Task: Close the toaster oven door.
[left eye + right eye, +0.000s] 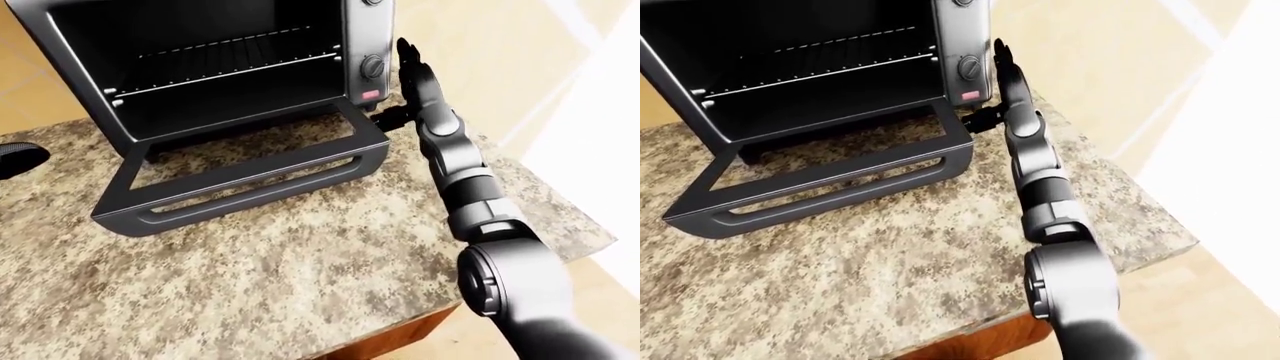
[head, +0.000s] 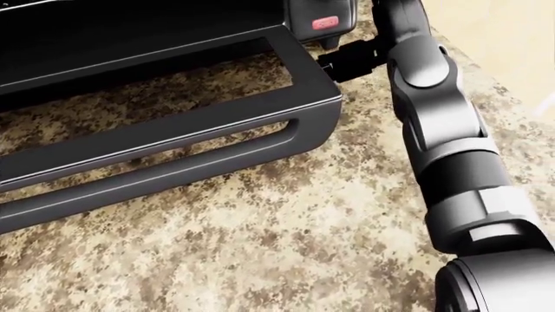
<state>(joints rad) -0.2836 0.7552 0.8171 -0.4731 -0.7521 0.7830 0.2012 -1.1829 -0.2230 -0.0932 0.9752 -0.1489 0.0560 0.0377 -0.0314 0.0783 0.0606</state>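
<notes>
Granite counter (image 1: 300, 270) bears toaster oven (image 1: 200, 60), door (image 1: 240, 176) down; right hand (image 1: 408, 64) fingers' spread unclear.

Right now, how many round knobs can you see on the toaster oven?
2. One knob sits on the toaster oven's right-hand panel, just above the red button. Another knob is cut off at the left-eye view's top edge. More may be hidden above that.
</notes>
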